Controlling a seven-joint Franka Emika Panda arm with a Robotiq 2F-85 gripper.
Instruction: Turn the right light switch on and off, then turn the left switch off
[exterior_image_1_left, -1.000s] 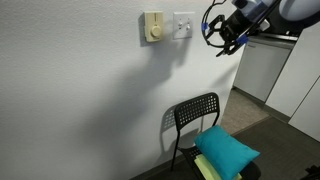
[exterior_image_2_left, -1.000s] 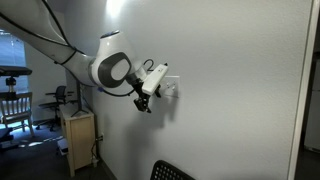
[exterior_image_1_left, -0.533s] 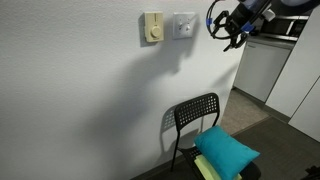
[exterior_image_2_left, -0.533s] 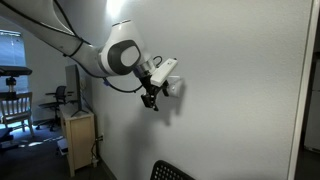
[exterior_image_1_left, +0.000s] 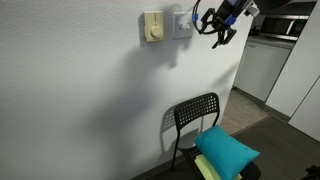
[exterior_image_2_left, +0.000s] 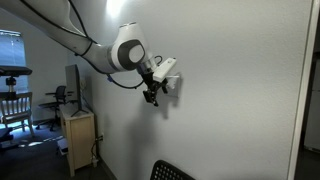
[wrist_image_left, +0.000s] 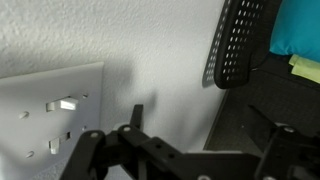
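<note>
Raised high with the arm (exterior_image_2_left: 128, 52) bent at the wrist, gripper (exterior_image_1_left: 212, 25) angled downward, fingers spread wide apart, clasping nothing.

Wall plate (wrist_image_left: 35, 90) cut by wrist view's left edge; toggles (wrist_image_left: 62, 103) too small in both exterior views.

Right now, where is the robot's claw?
In an exterior view the gripper hangs high at the wall, by the white switch plate's picture-right edge, near the cream plate and above the black chair.
</note>
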